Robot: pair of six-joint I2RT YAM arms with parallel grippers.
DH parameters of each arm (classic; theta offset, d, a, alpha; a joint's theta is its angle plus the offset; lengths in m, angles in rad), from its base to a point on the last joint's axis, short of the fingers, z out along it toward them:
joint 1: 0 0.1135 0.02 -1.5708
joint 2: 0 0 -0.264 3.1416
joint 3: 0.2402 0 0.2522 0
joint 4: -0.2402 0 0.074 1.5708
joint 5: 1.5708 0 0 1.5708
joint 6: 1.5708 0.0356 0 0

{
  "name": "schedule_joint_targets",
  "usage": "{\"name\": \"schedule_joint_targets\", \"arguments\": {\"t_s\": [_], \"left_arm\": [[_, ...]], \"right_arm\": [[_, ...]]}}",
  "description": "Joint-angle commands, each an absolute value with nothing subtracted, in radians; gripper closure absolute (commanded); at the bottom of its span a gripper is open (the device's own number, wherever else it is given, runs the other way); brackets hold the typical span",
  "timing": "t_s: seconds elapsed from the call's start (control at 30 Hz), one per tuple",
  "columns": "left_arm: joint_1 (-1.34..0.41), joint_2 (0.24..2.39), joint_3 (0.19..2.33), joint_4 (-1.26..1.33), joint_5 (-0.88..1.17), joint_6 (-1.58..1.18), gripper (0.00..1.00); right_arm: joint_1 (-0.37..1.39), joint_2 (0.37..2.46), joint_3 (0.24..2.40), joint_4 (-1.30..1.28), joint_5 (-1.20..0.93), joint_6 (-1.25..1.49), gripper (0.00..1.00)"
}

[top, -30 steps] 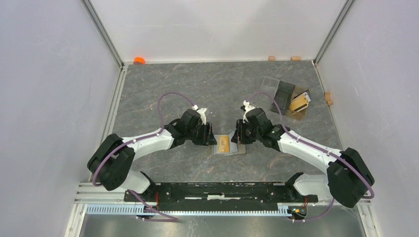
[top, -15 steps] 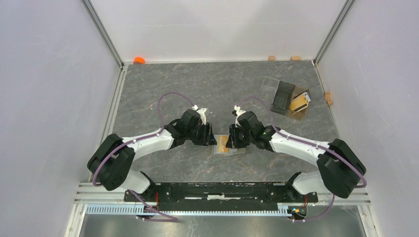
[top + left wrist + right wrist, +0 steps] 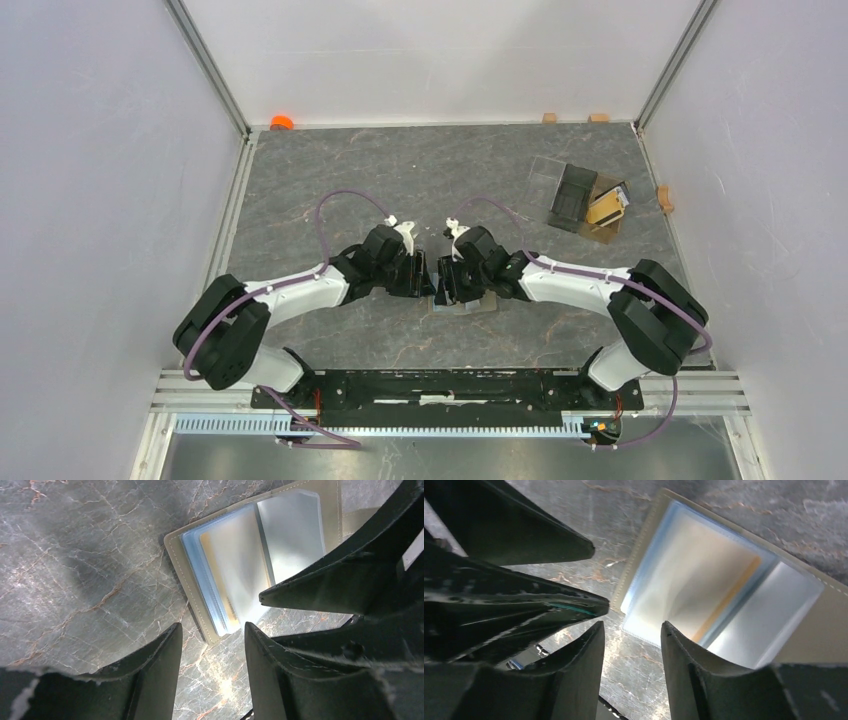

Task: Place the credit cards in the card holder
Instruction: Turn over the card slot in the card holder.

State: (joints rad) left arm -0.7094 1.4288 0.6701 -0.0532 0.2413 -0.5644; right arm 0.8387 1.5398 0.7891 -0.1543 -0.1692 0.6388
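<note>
With left gripper (image 3: 211,630) and right gripper (image 3: 631,627) parted, empty, over the open holder (image 3: 176,555) on the table (image 3: 330,170), pinch its probably stiffer olive edge, not the slick, floppy-looking sleeves (image 3: 290,525) housing one thin, light card (image 3: 220,565).

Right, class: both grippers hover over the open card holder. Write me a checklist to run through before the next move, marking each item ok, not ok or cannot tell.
1. Card holder lies open and flat on the table: ok.
2. A credit card sits under a clear sleeve: ok. Whether it is fully seated: cannot tell.
3. Left gripper is open, with nothing between its fingers: ok.
4. Right gripper is open and empty: ok.
5. The two grippers have room to move apart: they are crowded close over the holder, and contact cannot be ruled out: cannot tell.
6. Spare cards are in the clear box: ok. How many: cannot tell.
</note>
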Motion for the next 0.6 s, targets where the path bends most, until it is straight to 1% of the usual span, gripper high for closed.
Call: {"name": "schedule_joint_targets", "arguments": {"t_s": [0.0,0.1,0.17,0.27,0.37,0.47,0.53,0.57], "left_arm": [[-0.712,1.379,0.661,-0.043,0.202,-0.596,0.43],[-0.708,1.369,0.661,-0.050,0.192,-0.592,0.41],[-0.704,1.364,0.663,-0.054,0.192,-0.591,0.40],[-0.695,1.356,0.675,-0.080,0.192,-0.573,0.36],[-0.667,1.336,0.706,-0.133,0.219,-0.537,0.29],[-0.629,1.302,0.759,-0.212,0.235,-0.476,0.16],[-0.601,1.274,0.789,-0.250,0.241,-0.479,0.09],[-0.584,1.261,0.803,-0.249,0.288,-0.478,0.08]], "right_arm": [[0.847,1.490,0.856,-0.141,-0.181,0.607,0.47],[0.846,1.446,0.889,-0.198,-0.132,0.580,0.39],[0.832,1.421,0.925,-0.264,-0.076,0.538,0.31],[0.767,1.381,0.966,-0.354,-0.023,0.458,0.23],[0.639,1.326,0.980,-0.424,0.033,0.365,0.14],[0.459,1.268,0.982,-0.449,0.096,0.265,0.05],[0.331,1.242,0.990,-0.442,0.115,0.205,0.02],[0.276,1.245,0.999,-0.440,0.122,0.178,0.02]]}}
